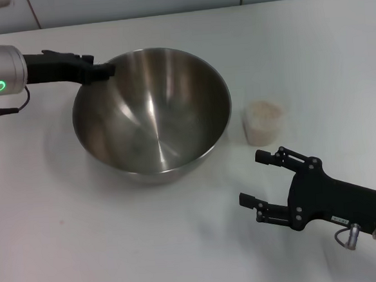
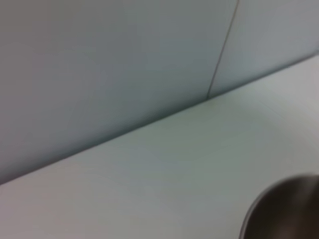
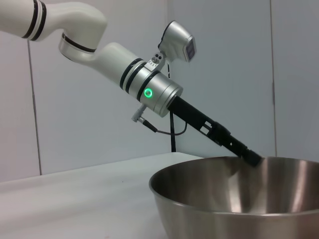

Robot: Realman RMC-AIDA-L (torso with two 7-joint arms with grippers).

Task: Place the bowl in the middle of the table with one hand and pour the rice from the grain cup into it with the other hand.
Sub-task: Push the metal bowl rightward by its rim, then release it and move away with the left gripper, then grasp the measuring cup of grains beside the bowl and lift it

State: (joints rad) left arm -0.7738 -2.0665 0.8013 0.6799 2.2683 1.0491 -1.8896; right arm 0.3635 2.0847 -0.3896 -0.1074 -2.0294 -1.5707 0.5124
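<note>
Your left gripper [image 1: 103, 71] is opening at the far-left rim of the bowl [image 1: 152, 111], which sits mid-table [image 1: 105, 250]. Cup [image 1: 263, 122] of rice [image 1: 263, 112] stands just right of the bowl. Your right gripper [image 1: 255, 178] hovers spread wide, near the cup, empty. No legible labels anywhere.

Plain wall behind the work surface

A pale grey-white wall [image 1: 133, 3] runs along the far edge, made of flat panels with thin dark vertical seams [image 2: 223, 50] between them; one such seam [image 3: 271, 74] also shows behind the scene.
</note>
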